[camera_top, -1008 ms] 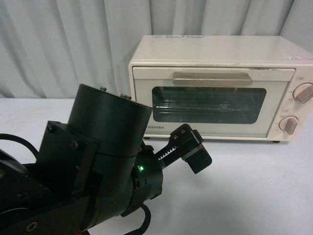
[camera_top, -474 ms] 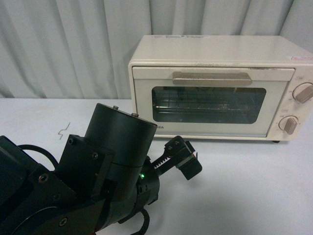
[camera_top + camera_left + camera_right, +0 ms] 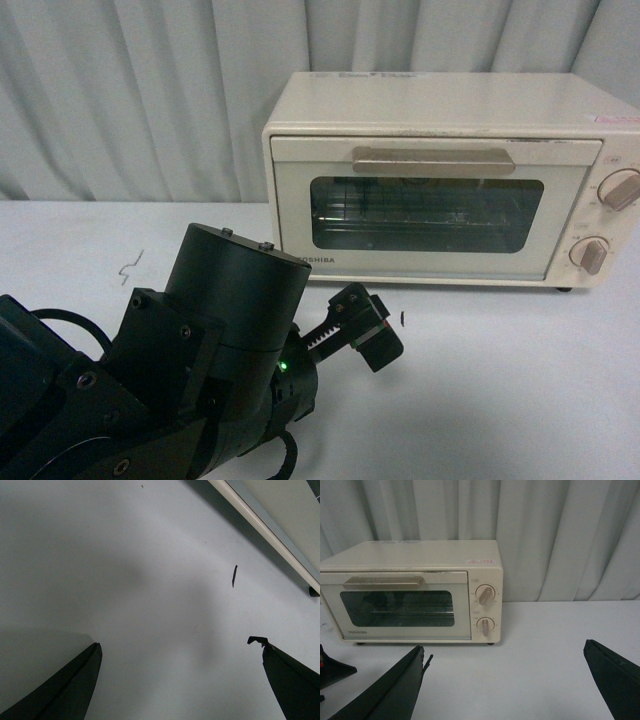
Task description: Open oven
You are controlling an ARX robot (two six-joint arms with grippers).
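Lower and further back toward 7 o'clock than a second ago, the left arm (image 3: pixel 190 370) fills the near corner of the front view. The oven (image 3: pixel 440 180) has not stirred. It stands on the table (image 3: pixel 520 400) at 1 o'clock, with its door (image 3: pixel 425 215) shut.

The handle (image 3: pixel 432 160) runs across the door's top edge, long axis from 9 to 3 o'clock. It lies up at about 1 o'clock from the left gripper (image 3: pixel 365 328), which hangs low, near the oven's bottom left corner and apart from it. Its jaws are spread wide over bare table in its wrist view.

The right gripper (image 3: pixel 504 647) is also spread wide and holds nothing. It faces the oven (image 3: pixel 410 590) from further off at 11 o'clock, so I judge the left nearer.
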